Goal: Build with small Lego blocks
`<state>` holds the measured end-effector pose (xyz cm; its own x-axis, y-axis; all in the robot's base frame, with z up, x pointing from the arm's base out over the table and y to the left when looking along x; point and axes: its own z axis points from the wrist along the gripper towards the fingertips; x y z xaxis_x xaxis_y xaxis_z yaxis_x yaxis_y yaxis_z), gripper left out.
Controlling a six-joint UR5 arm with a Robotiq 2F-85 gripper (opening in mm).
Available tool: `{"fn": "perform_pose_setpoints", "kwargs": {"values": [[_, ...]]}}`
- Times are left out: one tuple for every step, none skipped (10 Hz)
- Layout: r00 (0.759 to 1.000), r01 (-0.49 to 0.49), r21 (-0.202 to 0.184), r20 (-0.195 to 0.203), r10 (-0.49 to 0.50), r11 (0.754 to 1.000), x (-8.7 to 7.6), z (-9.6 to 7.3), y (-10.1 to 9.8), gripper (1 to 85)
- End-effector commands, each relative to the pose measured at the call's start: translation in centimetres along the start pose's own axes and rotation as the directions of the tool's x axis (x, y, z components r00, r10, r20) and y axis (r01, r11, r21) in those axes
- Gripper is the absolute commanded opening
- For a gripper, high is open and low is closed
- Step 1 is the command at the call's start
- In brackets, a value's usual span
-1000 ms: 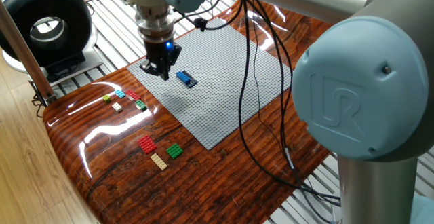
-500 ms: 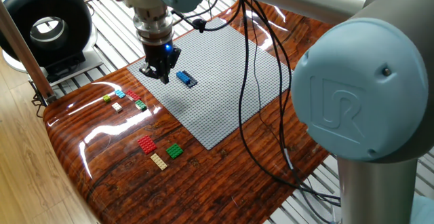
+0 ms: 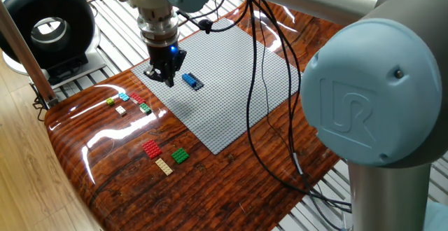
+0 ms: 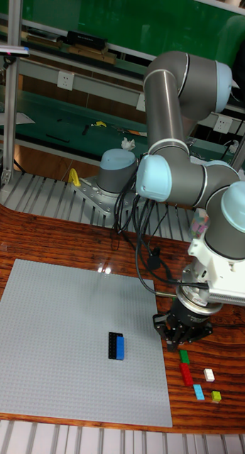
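My gripper (image 3: 169,78) hangs just above the left edge of the grey baseplate (image 3: 231,98). Its dark fingers meet at the tips and no brick shows between them. A blue and a black Lego block (image 3: 192,81) sit joined on the plate just right of the gripper. In the tall fixed view the gripper (image 4: 182,342) is over the plate's right edge, close above a green block (image 4: 184,357). On the wood beside it lie small blocks: red (image 3: 136,99), light blue (image 3: 124,96), yellow-green (image 3: 110,101), white (image 3: 120,109) and green (image 3: 145,108).
Nearer the table's front lie a red block (image 3: 151,148), a green one (image 3: 180,155) and a tan one (image 3: 164,166). Black cables (image 3: 266,119) trail across the plate's right side. A round black device (image 3: 47,28) stands at the back left. The arm's big joint (image 3: 371,112) fills the right foreground.
The gripper has shifted only very slightly over the plate's edge. No block has moved.
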<state>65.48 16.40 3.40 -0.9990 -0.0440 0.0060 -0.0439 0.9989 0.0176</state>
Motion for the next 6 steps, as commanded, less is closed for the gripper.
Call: {"fn": "perform_pose_setpoints", "kwargs": {"values": [[0.997,0.075,0.011,-0.019,-0.074,0.997,0.2,-0.4,-0.1,16.7],[0.993,0.114,-0.005,-0.021,-0.114,0.993,0.3,-0.4,0.3,32.3],[0.992,0.121,-0.019,-0.02,-0.121,0.993,0.3,-0.4,0.7,53.0],[0.994,0.108,-0.022,-0.021,-0.109,0.994,0.3,-0.4,0.7,55.3],[0.995,0.096,-0.029,-0.017,-0.097,0.995,0.2,-0.4,0.9,56.0],[0.996,0.084,-0.042,-0.012,-0.085,0.996,-0.2,-0.4,1.9,56.0]]}}
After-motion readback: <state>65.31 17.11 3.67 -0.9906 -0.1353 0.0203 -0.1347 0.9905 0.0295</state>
